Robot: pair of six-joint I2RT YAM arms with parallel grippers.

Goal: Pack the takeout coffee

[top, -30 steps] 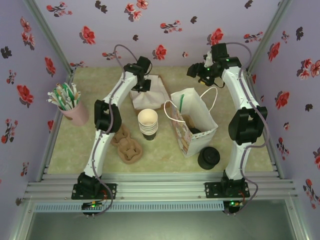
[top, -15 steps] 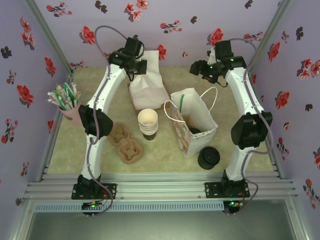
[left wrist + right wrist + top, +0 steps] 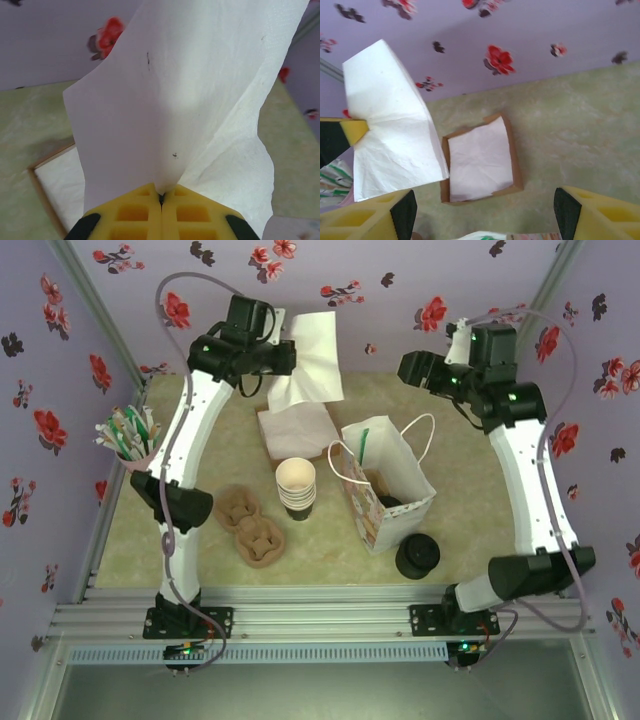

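Note:
My left gripper (image 3: pixel 284 356) is raised over the back of the table, shut on a white paper napkin (image 3: pixel 312 360) that hangs clear above the brown napkin box (image 3: pixel 262 432). In the left wrist view the yellow jaws (image 3: pixel 161 196) pinch the napkin (image 3: pixel 175 100) at its lower fold. My right gripper (image 3: pixel 415 368) is held high at the back right, open and empty (image 3: pixel 484 212), looking down on the box (image 3: pixel 517 167). A dark round shape (image 3: pixel 389 503) sits low inside the white paper bag (image 3: pixel 400 465); I cannot tell whether it is the takeout coffee.
A stack of lidless cups (image 3: pixel 297 487) stands left of the bag. A squat pile of black lids (image 3: pixel 417 555) sits at the front right. Brown cup carriers (image 3: pixel 252 528) lie at the front left, and a pink cup of stirrers (image 3: pixel 135 445) stands by the left wall.
My left arm has risen and swung back, pulling the napkin up out of the box. My right arm has lifted and drawn away to the right, jaws still open.

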